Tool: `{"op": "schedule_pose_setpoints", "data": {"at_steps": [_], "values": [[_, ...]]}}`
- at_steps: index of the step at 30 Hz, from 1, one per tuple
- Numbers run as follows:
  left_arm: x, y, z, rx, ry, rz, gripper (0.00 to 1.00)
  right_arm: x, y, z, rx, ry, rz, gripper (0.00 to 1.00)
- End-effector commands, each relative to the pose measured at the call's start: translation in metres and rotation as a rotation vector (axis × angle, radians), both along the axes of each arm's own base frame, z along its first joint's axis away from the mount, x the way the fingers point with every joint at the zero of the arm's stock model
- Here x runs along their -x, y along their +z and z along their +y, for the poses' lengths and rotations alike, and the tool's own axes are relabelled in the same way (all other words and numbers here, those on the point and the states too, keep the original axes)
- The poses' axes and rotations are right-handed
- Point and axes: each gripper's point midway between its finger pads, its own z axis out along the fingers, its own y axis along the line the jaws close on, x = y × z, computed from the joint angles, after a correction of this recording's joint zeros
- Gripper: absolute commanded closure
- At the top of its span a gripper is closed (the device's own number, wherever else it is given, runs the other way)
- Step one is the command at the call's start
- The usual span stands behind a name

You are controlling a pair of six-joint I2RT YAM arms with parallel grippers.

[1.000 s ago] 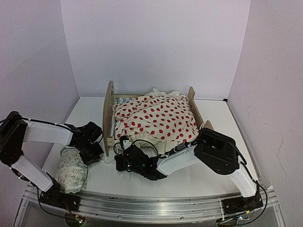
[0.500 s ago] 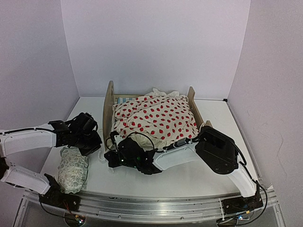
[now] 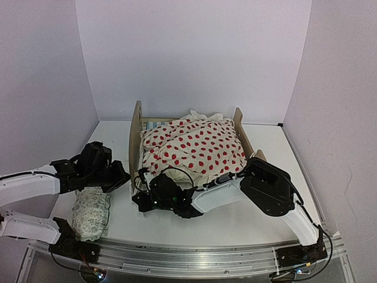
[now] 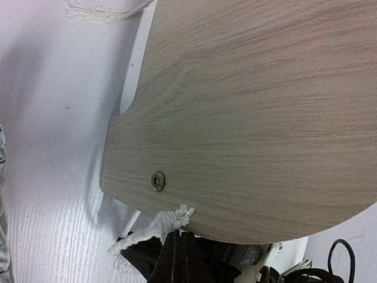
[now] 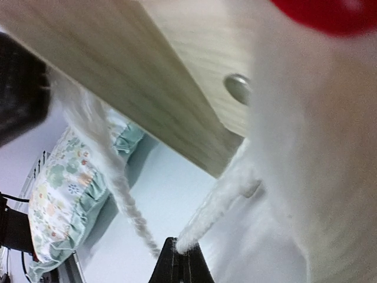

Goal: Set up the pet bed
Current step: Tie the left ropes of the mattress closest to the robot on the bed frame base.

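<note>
Your left hand (image 3: 123, 178) and right hand (image 3: 139, 198) are both closed, just beside the bed's (image 3: 136, 131) near-left corner.

The left arm (image 3: 29, 183) and right arm (image 3: 218, 199) are white shells joined by black joint housings, and the right has a big rounded black elbow block (image 3: 268, 188). Thin black cables loop along both, and black bases (image 3: 300, 256) sit on a silver rail (image 3: 188, 256). The left hand (image 4: 177, 259) and right hand (image 5: 177, 262) end in dark, narrow wedge-shaped fingers.
</note>
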Motion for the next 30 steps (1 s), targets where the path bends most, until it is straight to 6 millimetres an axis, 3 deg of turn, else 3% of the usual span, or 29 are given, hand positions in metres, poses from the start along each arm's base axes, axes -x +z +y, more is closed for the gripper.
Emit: {"op": "schedule_pose_setpoints", "data": {"at_steps": [1,9,12,14,16,18,20,22,26,30], "values": [[-0.008,0.015,-0.026,0.073,-0.094,-0.085,1.0,0.019,0.004,-0.003,-0.005,0.079,0.004,1.0],[-0.007,0.009,-0.044,0.099,-0.163,-0.08,1.0,0.02,0.015,-0.009,-0.027,0.091,-0.026,1.0],[-0.005,0.006,-0.035,0.056,-0.134,-0.051,1.0,0.02,0.017,-0.012,-0.03,0.086,-0.029,1.0],[0.001,-0.004,-0.011,0.004,-0.021,0.026,0.9,0.018,0.02,-0.014,-0.031,0.07,-0.038,1.0],[0.013,-0.013,0.007,0.001,0.066,0.093,0.71,0.015,0.024,-0.014,-0.035,0.055,-0.043,1.0],[0.026,-0.017,0.014,0.058,0.103,0.14,0.53,0.012,0.029,-0.014,-0.044,0.039,-0.048,1.0],[0.039,-0.026,0.02,0.095,0.148,0.215,0.46,0.008,0.034,-0.014,-0.052,0.013,-0.05,1.0],[0.05,-0.032,0.024,0.109,0.175,0.281,0.49,0.003,0.037,-0.018,-0.055,-0.026,-0.052,1.0],[0.062,-0.032,0.014,0.134,0.133,0.359,0.65,-0.007,0.045,-0.028,-0.05,-0.105,-0.06,1.0],[0.077,-0.054,0.008,0.122,0.1,0.479,0.72,-0.014,0.051,-0.034,-0.034,-0.155,-0.07,1.0]]}}
